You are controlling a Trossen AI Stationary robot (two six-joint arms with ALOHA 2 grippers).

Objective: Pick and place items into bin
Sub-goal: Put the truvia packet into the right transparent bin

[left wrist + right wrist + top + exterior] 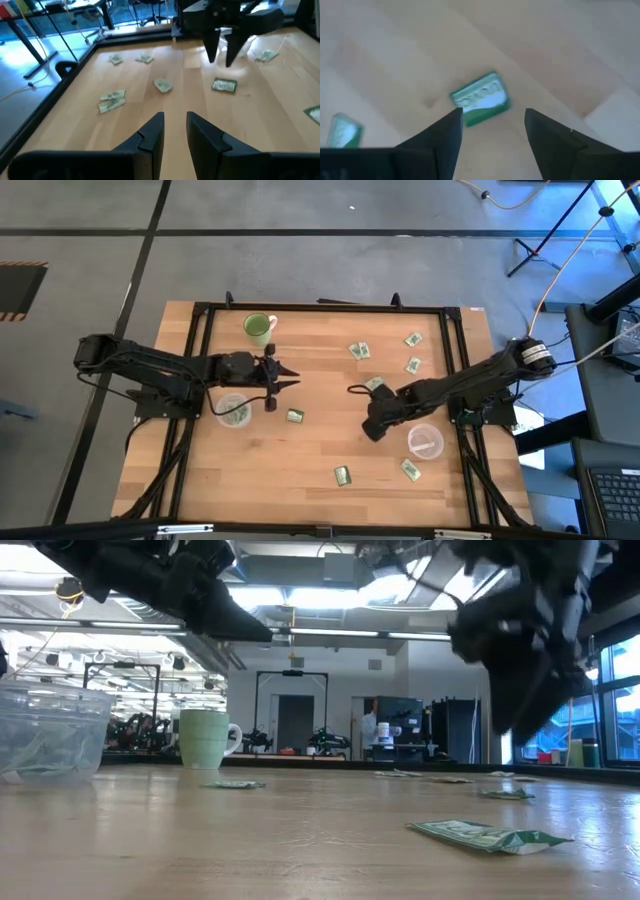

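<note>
One packet, lettering illegible.

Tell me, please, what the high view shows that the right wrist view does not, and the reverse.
Only the high view shows the light-green mug, both clear bins and the left gripper by the left bin. Only the right wrist view shows the open gap between the right gripper fingers. Only the right wrist view shows the packet ahead of it.

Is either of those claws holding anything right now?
No. The right gripper is open above a packet; the left gripper hangs empty over the table.
</note>
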